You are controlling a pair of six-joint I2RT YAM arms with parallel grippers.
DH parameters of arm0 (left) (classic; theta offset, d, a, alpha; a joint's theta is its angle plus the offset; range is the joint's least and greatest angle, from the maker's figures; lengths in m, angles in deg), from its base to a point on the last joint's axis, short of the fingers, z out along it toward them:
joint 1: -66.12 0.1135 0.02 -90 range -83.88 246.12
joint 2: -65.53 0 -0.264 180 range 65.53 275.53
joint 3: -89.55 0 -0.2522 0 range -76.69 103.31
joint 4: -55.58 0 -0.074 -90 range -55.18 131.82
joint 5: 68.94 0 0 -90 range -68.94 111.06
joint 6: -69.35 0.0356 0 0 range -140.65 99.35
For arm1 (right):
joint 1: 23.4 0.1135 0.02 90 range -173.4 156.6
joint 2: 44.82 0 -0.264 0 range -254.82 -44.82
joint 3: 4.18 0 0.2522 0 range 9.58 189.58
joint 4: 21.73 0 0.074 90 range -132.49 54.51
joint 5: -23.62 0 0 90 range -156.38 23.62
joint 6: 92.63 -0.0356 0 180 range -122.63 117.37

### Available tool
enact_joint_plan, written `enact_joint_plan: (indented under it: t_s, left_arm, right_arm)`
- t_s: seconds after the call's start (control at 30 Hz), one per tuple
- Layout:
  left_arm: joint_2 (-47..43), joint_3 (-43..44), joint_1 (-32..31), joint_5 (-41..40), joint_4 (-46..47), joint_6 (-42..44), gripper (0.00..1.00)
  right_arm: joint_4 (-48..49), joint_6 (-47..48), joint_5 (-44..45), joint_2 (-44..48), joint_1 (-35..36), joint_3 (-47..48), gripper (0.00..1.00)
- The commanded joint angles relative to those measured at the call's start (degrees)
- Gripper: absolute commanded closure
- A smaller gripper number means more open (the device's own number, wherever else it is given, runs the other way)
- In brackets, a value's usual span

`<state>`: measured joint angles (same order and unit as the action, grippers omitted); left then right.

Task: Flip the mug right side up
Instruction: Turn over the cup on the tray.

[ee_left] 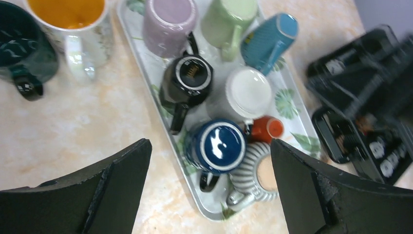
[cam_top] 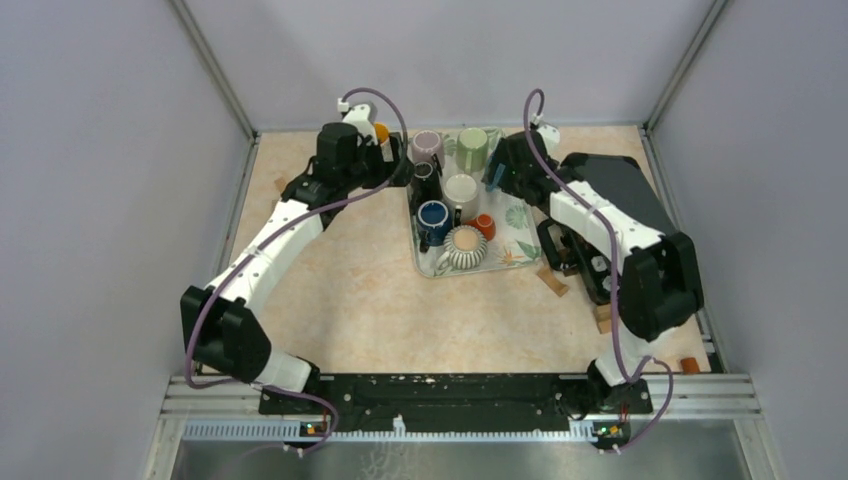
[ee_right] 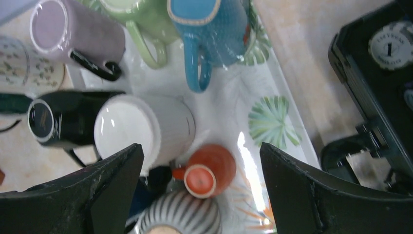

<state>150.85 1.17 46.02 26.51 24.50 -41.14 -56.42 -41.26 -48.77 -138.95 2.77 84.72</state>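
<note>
While both arms lean over the far part of the table [cam_top: 330,300], the mugs stand crowded in a leaf-patterned tray [ee_left: 302,117], and I cannot tell which one of them the task means. Bottom up in the tray are a purple mug [ee_left: 168,19], a green mug [ee_left: 226,17], a black mug [ee_left: 187,80], a white mug [ee_left: 248,92], a dark blue mug [ee_left: 216,146], a small orange cup [ee_left: 268,129] and a striped mug [ee_left: 255,173], which is the nearest to the arm bases. A teal mug [ee_left: 270,36] is at the far right of the tray, just beside the green mug; it looks tilted in the wrist views, and I cannot say surely how it stands. The left gripper [ee_left: 209,146] hovers at the left edge of the tray, near the black mug, with its fingers spread wide and nothing between them. The right gripper [ee_right: 200,146] hangs over the far right part of the tray, close to the teal mug, also released and empty. Just left of the tray, two mugs stand on the table with the mouth up: an orange-lined mug [ee_left: 73,19] and a dark green mug [ee_left: 22,48] beside it. A black case [ee_left: 360,97] lies on the table to the right of the tray.
</note>
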Motion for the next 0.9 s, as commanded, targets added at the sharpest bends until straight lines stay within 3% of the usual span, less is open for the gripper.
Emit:
enact_joint_plan:
  t_s: [0.0,0.47,0.87]
  left_arm:
    - [-5.7,-3.9,-1.6,2.6,1.7,1.1,0.02]
    - [-13.1,-13.0,-3.6,5.5,4.5,3.2,0.01]
    - [-14.5,-16.0,-3.6,7.2,6.4,3.8,0.02]
  right_arm:
    - [1.3,-0.5,4.7,-6.3,-0.1,8.4,0.11]
    - [-3.5,-0.1,10.2,-24.1,-0.8,25.6,0.28]
    - [-3.0,0.5,9.9,-27.8,-2.2,27.1,0.37]
